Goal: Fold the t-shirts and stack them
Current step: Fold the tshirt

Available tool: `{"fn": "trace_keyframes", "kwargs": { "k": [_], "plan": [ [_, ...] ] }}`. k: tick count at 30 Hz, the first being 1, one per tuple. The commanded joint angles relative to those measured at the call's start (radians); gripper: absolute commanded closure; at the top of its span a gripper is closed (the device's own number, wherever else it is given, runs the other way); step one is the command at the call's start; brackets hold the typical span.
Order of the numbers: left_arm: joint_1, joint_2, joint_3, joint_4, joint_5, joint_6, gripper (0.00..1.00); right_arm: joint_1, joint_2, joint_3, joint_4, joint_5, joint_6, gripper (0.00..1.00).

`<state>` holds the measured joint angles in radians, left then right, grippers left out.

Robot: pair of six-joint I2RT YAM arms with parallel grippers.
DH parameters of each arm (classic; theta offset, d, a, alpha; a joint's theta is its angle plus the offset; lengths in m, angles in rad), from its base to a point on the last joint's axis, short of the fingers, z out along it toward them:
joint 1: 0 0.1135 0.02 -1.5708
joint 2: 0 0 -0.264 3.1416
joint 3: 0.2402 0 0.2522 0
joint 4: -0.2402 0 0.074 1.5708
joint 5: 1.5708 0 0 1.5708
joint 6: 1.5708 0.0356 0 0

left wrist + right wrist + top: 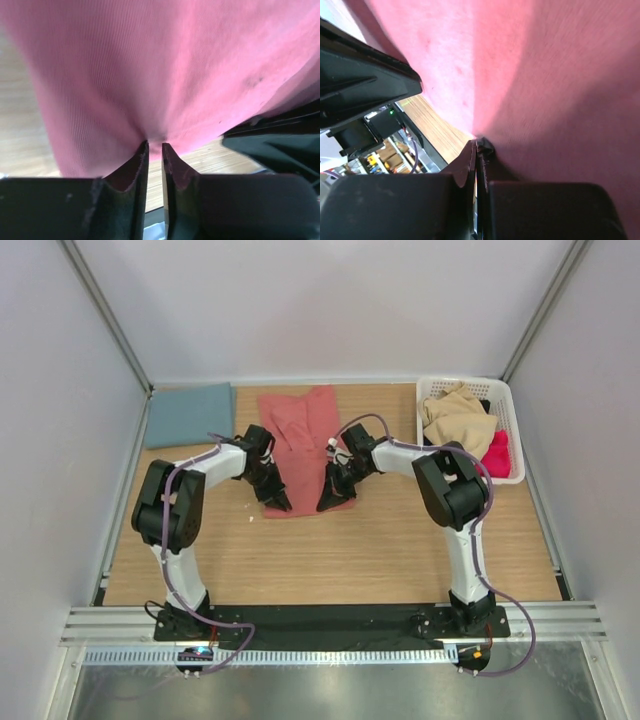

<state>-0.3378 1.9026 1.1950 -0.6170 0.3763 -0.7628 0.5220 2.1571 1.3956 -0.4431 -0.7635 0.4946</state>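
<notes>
The salmon-red t-shirt (303,440) lies stretched out on the wooden table at the middle back. My left gripper (279,502) is slightly open at its near left corner, and the cloth (165,75) is at the fingertips. My right gripper (328,502) is shut on the middle of its near hem, with the cloth (545,75) caught between the closed fingers. The near hem hangs a little above the table between the two grippers. The dusty teal-blue t-shirt (189,413) lies folded flat at the back left.
A white basket (505,405) at the back right holds a tan garment (458,417) and a bright pink one (497,452). White walls close in the table on three sides.
</notes>
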Motion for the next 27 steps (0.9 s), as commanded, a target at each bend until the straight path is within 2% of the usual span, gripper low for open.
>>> {"fn": "trace_keyframes", "kwargs": {
  "k": [1,4,8,15,18,24,27],
  "plan": [
    [-0.001,-0.112,0.009,-0.087,-0.115,0.060,0.81,0.001,-0.091,0.065,-0.052,0.024,-0.036,0.99],
    [0.000,-0.145,0.057,-0.135,-0.132,0.080,0.79,-0.004,-0.121,0.094,-0.063,0.021,-0.034,0.99],
    [0.014,-0.114,0.060,-0.141,-0.125,0.089,0.78,-0.036,-0.105,0.060,-0.049,0.020,-0.036,0.99],
    [0.040,-0.102,-0.135,-0.075,-0.134,0.099,0.80,-0.125,-0.112,-0.119,-0.008,0.026,-0.060,0.99],
    [0.051,-0.112,-0.169,-0.078,-0.174,0.120,0.81,-0.146,-0.138,-0.161,-0.017,0.049,-0.070,0.99],
    [0.042,-0.217,-0.062,-0.197,-0.224,0.178,0.81,-0.145,-0.197,-0.097,-0.060,0.050,-0.057,0.99],
    [0.042,-0.237,0.038,-0.245,-0.220,0.180,0.80,-0.145,-0.203,-0.032,-0.071,0.032,-0.041,0.99]
  ]
}}
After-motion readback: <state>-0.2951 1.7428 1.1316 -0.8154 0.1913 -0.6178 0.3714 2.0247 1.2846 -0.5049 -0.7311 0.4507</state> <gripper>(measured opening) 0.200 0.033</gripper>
